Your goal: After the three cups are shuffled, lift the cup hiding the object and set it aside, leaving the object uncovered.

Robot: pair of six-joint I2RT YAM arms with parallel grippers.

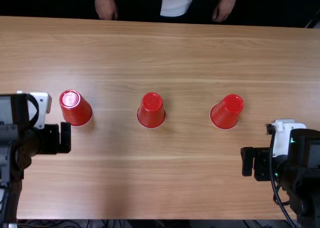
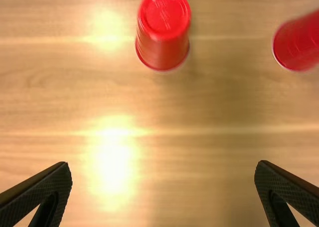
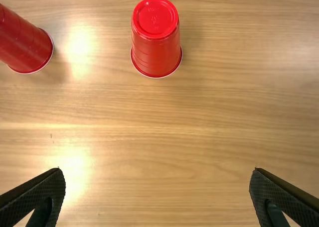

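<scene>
Three red cups stand upside down in a row on the table (image 1: pixel 175 53), well apart, none touching. We put the left cup (image 1: pixel 75 108) straight ahead of the left hand (image 2: pixel 160 165), near it but apart. The middle cup (image 1: pixel 151 110) is ahead and off to that hand's right, and ahead and off to the left of the right hand (image 3: pixel 157 168). The right cup (image 1: pixel 227 111) is straight ahead of the right hand, also apart from it. We mark both hands released, fingers spread wide, grasping nothing, each over bare wood on the table's near side.
</scene>
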